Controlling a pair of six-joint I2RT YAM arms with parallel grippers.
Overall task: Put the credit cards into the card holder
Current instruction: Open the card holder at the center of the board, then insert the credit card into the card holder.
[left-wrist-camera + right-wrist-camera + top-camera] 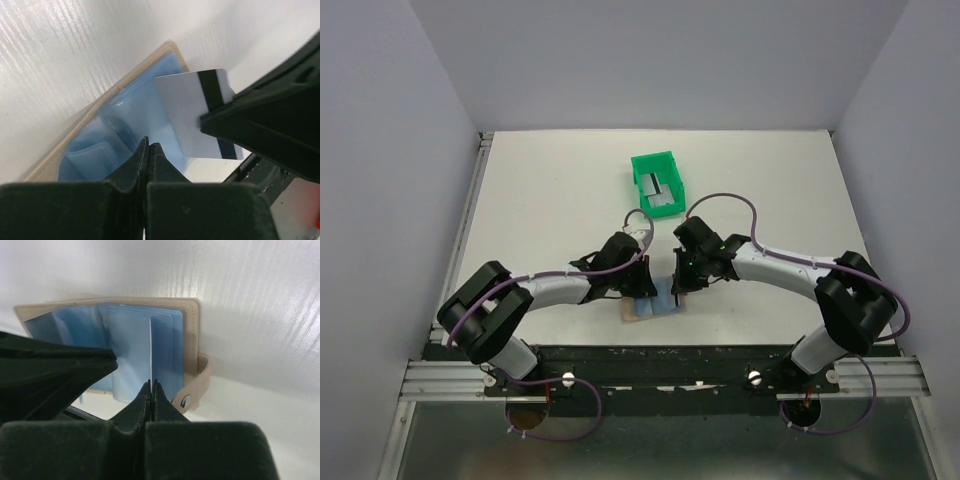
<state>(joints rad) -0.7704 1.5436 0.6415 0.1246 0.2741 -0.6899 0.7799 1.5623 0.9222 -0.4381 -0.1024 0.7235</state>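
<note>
Arms [560, 290] bent inward over card holder [125, 325], right hand [151, 384] pinching striped card [187, 110], left hand [149, 142] pressed together

**Bright, even light; close-ups blur**

Overhead, diffuse light keeps the tabletop [550, 190] sharp, with soft shadows under the arms [560, 290] by its near edge. Wrist views show glare streaks on the white surface; the left gripper [148, 146] and right gripper [151, 385] loom dark and blurred, the credit card [187, 115] crisp.

The open card holder [658, 303] is hemmed in by the left gripper [644, 289] and right gripper [677, 285], with a card [190, 115] held over its slots. A green bin [658, 182] stands beyond them; the table [540, 200] is left free at both sides.
</note>
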